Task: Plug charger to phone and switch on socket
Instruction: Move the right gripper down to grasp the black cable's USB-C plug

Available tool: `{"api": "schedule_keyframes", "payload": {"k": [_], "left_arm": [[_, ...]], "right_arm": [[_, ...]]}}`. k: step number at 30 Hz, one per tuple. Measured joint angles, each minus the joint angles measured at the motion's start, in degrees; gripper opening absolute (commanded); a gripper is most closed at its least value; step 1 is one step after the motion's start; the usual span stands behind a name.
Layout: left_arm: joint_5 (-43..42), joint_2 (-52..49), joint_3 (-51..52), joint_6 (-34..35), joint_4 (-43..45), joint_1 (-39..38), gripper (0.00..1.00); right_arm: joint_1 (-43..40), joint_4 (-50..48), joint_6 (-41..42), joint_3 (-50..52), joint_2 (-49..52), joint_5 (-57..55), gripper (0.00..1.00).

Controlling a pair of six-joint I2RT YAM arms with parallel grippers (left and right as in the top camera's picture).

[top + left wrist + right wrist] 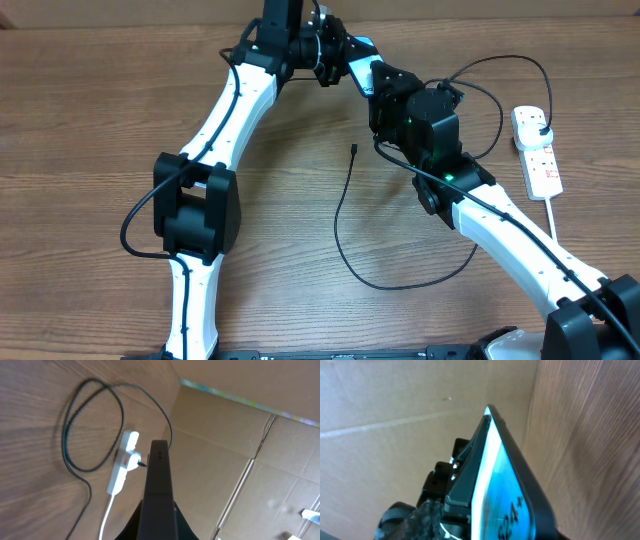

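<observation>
Nearby, the charger (pixel 337 220) is lying loose on the desk (pixel 90 120), tip unplugged. Farther off, left gripper (pixel 345 65) and right gripper (pixel 376 82) are readying the phone (pixel 361 68), the left clamping it, the right letting go; next, one is needing to fetch that tip.

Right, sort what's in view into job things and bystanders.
Job: phone, charger, socket with its white cord.
Bystanders: cardboard, table.
</observation>
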State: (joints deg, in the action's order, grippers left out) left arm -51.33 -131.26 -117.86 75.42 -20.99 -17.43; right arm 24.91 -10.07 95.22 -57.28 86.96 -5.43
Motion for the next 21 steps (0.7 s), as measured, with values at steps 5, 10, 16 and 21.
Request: {"api": "schedule_keyframes", "payload": {"k": [5,10,16,21], "left_arm": [[-0.1,0.0,0.0,-5.7,-0.2,1.7,0.04],[-3.2,0.0,0.0,-14.9,-3.6,4.7,0.04],[-7.9,0.0,0.0,-26.3,-14.0,11.5,0.04],[-12.2,0.0,0.0,-36.3,-24.0,17.0,0.04]], "right_arm": [[0.0,2.6,-4.0,0.0,0.0,0.7,0.81],[0.0,10.9,-15.6,-0.2,0.0,2.9,0.95],[0.0,26.6,-26.8,-0.2,0.0,4.1,1.0],[0.0,37.3,-33.6,-0.2,0.0,5.3,1.0]]}}
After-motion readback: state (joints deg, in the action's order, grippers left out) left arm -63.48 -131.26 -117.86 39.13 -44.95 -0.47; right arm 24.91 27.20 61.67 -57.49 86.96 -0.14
